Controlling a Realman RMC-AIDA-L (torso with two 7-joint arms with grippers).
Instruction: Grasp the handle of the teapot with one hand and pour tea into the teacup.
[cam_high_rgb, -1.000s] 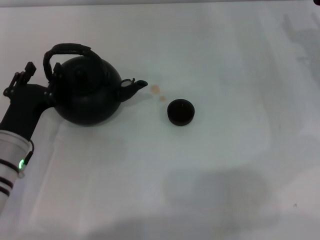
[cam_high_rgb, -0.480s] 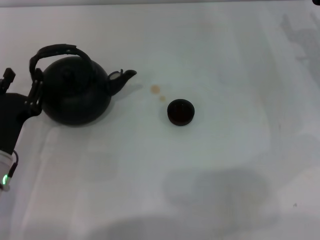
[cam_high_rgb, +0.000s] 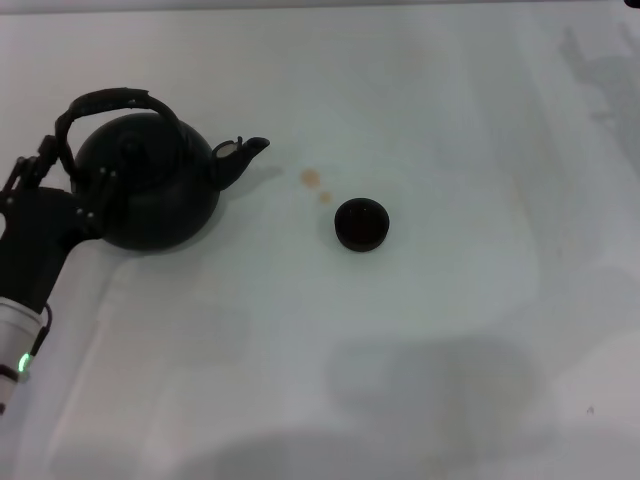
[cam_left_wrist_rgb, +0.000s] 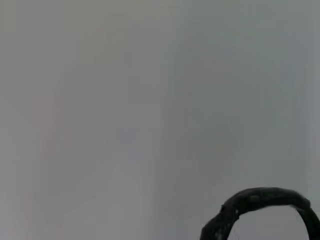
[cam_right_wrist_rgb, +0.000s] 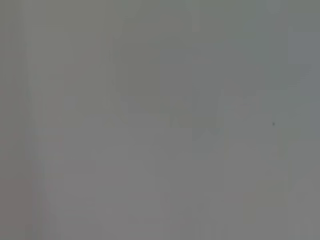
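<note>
The left gripper (cam_high_rgb: 75, 185) is pressing against the nine o'clock side of the teapot (cam_high_rgb: 150, 190), its fingers too dark against the pot to tell whether apart or clamped, while the handle (cam_high_rgb: 110, 100) is arching overhead and the teacup (cam_high_rgb: 360, 224) is sitting well apart at three o'clock.

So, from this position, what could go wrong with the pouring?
The left end effector sits beside the teapot, near the foot of the handle, not over its arch; a lift from there could let the pot swing. The teacup is tiny and stands well apart from the spout, so tea may miss it. Brownish spots already mark the table between them.
</note>
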